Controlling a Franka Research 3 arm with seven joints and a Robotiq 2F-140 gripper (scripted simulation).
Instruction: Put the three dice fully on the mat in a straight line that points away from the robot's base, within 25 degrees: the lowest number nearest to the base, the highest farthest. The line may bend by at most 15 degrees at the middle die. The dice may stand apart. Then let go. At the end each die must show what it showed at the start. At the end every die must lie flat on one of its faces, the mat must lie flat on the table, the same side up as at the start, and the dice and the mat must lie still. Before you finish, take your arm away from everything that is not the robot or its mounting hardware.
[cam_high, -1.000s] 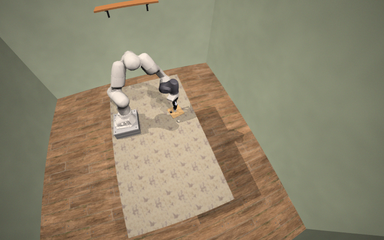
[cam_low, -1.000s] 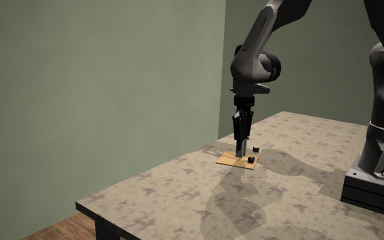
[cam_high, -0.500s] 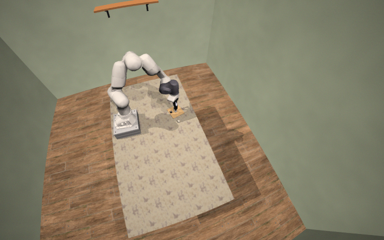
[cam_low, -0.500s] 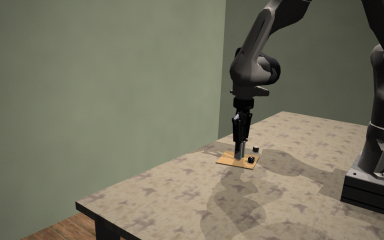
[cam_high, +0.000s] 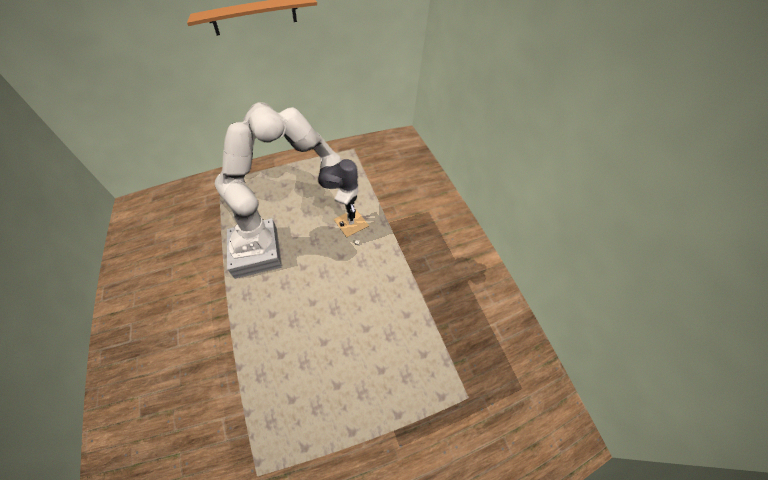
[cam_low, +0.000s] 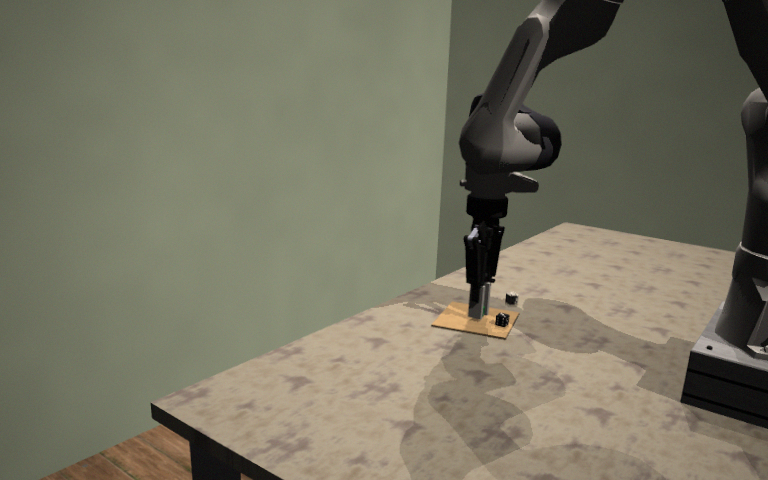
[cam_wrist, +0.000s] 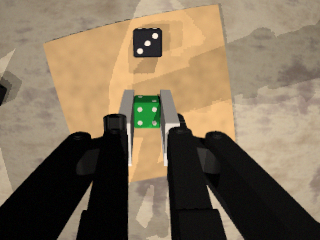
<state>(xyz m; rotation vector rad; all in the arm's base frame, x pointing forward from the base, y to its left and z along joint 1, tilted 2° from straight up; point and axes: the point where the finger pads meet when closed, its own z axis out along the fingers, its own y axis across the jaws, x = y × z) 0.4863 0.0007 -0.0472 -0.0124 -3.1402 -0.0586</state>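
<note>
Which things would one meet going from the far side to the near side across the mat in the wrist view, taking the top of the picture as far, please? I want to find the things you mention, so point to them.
The black die (cam_high: 341, 224) (cam_low: 502, 319) (cam_wrist: 147, 43) → the green die (cam_wrist: 147, 113), between the fingers of the pincer (cam_high: 351, 220) (cam_low: 479, 315) (cam_wrist: 147, 106).

White rounded arm segments (cam_high: 237, 150), charcoal wrist (cam_high: 338, 174) (almost bulbous), black hand (cam_high: 351, 211) (cam_low: 482, 254) (cam_wrist: 147, 106), pale-grey fingertips (cam_low: 474, 305).

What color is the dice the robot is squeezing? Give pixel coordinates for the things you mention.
The die (cam_low: 484, 310) (cam_wrist: 147, 113) is green with white dots, clearest in the wrist view.
</note>
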